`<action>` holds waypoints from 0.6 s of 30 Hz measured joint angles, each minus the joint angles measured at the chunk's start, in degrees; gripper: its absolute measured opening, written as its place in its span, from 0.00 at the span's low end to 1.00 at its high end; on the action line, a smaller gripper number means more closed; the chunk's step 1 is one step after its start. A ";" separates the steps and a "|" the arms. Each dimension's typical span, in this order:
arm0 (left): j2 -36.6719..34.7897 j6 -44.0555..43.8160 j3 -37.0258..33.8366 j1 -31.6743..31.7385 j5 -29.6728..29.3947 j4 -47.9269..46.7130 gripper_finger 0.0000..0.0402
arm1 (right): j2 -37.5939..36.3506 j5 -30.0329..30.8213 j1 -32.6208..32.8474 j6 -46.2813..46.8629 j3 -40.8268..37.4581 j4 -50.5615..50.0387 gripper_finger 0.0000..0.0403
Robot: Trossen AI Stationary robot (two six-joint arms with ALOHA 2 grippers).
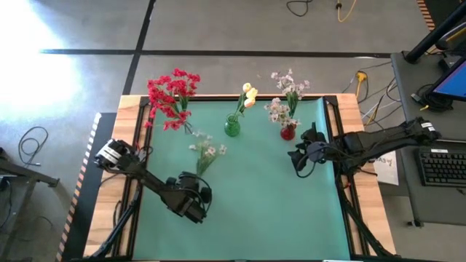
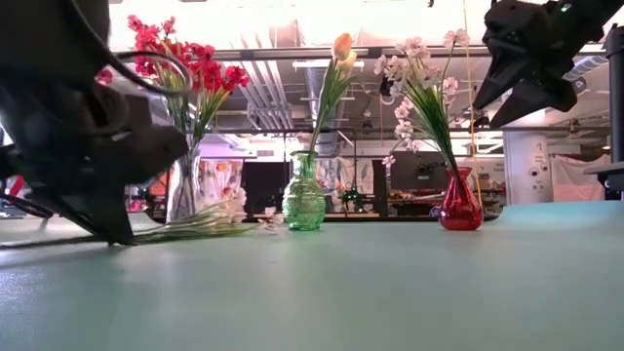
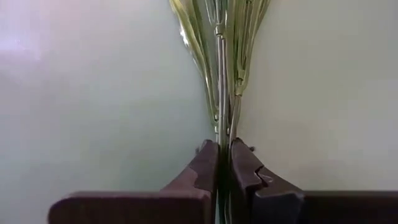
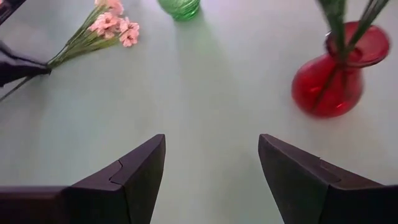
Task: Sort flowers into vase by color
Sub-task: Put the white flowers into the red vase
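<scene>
A pale pink spray [image 1: 206,151] lies on the green mat with its blooms toward the far edge; my left gripper [image 1: 196,180] is shut on its stems. Red blooms [image 1: 172,94] stand in a clear vase [image 2: 183,190], cream-yellow buds [image 1: 249,95] in a green vase [image 1: 231,128], and white-pink sprays [image 1: 285,98] in a red vase [image 1: 287,133]. My right gripper [image 1: 297,161] hovers open above the mat, just on the near-right side of the red vase [image 4: 328,84]. My left gripper [image 3: 224,163] pinches the spray's bundled stems [image 3: 224,127] partway along between its two fingers. It comes low from the table's left side, in line with the stems. The spray [image 2: 210,224] stretches away from the fingers, lying on the mat.
The three vases stand in a row near the mat's far edge. The near half of the green mat [image 1: 255,211] is open room. Wooden table borders and black rails flank the mat; a keyboard [image 1: 443,166] and cables lie off to the right.
</scene>
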 joint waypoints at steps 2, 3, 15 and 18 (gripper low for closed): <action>-1.84 1.14 -0.02 -0.80 0.16 -0.01 0.00 | 0.01 -0.01 1.80 0.48 0.00 -0.01 0.62; -2.95 1.81 -0.02 -1.25 0.08 0.03 0.00 | 0.01 -0.04 2.75 0.85 0.00 0.00 0.62; -19.94 20.56 0.00 -6.66 -15.35 5.77 0.00 | 1.09 -0.93 14.48 3.32 -0.04 3.50 0.62; -23.37 27.54 0.02 -6.66 -21.97 10.14 0.00 | 3.29 0.91 16.35 -0.40 -0.08 9.56 0.63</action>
